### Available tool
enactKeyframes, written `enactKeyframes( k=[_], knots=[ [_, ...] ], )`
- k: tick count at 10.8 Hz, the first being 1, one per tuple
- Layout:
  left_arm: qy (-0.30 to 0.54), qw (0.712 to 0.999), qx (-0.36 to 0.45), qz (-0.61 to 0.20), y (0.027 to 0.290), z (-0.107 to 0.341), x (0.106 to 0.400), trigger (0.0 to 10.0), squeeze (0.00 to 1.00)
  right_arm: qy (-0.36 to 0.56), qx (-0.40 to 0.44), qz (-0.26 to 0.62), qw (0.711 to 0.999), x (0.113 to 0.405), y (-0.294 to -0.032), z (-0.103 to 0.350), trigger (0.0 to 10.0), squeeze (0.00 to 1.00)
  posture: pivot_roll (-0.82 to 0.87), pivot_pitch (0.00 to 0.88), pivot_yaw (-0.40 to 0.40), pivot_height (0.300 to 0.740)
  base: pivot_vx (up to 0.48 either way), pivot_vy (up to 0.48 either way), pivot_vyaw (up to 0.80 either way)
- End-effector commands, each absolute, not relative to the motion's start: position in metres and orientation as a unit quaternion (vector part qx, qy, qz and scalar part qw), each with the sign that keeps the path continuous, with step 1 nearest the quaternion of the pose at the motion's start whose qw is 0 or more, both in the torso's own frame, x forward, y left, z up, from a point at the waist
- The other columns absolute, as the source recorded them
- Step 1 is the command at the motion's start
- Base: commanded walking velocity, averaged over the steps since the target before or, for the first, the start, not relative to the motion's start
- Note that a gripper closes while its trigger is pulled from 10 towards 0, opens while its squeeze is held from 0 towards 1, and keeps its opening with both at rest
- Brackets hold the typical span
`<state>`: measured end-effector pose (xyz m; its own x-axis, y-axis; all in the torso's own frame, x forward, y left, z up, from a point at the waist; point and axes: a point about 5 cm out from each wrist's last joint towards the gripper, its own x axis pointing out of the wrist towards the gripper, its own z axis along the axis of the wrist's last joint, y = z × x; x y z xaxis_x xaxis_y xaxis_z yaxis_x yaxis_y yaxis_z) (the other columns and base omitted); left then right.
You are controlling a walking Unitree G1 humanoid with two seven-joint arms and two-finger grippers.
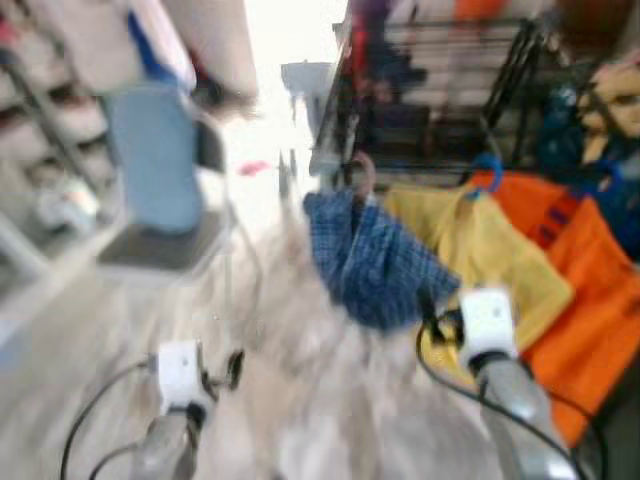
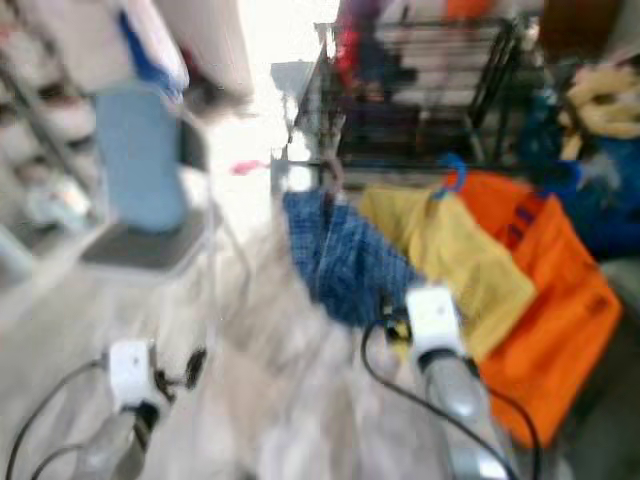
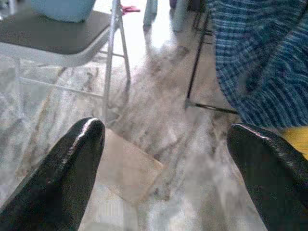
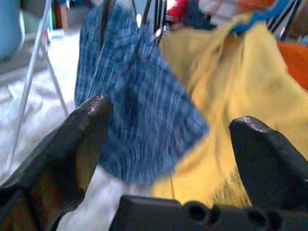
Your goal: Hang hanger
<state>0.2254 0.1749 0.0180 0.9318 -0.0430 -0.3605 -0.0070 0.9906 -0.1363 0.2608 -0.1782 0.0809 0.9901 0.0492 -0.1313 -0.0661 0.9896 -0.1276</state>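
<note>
The head views are blurred. A blue plaid shirt point(image 1: 365, 260) hangs from a pink hanger hook point(image 1: 362, 175) at the near corner of a black drying rack point(image 1: 440, 110). Beside it a yellow garment point(image 1: 490, 250) hangs on a blue hanger point(image 1: 487, 172), followed by an orange garment point(image 1: 575, 290). My right gripper point(image 4: 173, 113) is open just in front of the plaid shirt point(image 4: 134, 101) and the yellow garment point(image 4: 226, 96), with nothing between its fingers. My left gripper point(image 3: 166, 130) is open and low over the marble floor point(image 3: 159, 110), left of the shirt's hem point(image 3: 264, 57).
A folding chair point(image 1: 165, 245) carrying a light blue container point(image 1: 155, 155) stands to the left, its thin legs point(image 3: 115, 57) close to the left gripper. Shelves point(image 1: 45, 130) run along the far left. More clothes point(image 1: 600, 110) lie on the rack at the right.
</note>
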Motion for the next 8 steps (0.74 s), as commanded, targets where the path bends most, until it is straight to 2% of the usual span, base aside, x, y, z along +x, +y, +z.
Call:
enactKeyframes(
  k=[1,2,4,7,8],
  knots=[
    [0.155,0.986,-0.056,-0.015,0.176,0.031,0.237,10.0,0.0,0.06,-0.059,0.031,0.996,0.263,-0.177,0.083,10.0,0.28,-0.14,0.0,0.059,0.74,0.0,0.0,0.0],
    [0.153,0.987,-0.055,-0.011,0.177,0.032,0.239,10.0,0.0,0.06,-0.059,0.034,0.996,0.264,-0.176,0.083,10.0,0.24,-0.14,0.0,0.059,0.74,0.0,0.0,0.0],
    [0.151,0.987,-0.049,-0.003,0.179,0.032,0.242,10.0,0.0,0.059,-0.057,0.041,0.996,0.267,-0.173,0.083,10.0,0.23,-0.14,0.0,0.063,0.74,0.0,0.0,0.0],
    [0.144,0.989,-0.029,0.025,0.183,0.032,0.249,10.0,0.0,0.058,-0.049,0.063,0.995,0.271,-0.167,0.08,10.0,0.12,-0.13,0.0,0.058,0.74,0.0,0.0,0.0],
    [0.136,0.99,-0.031,0.033,0.185,0.034,0.251,10.0,0.0,0.059,-0.048,0.067,0.995,0.273,-0.165,0.08,10.0,0.12,-0.13,0.0,0.05,0.74,0.0,0.0,0.66]
  ],
)
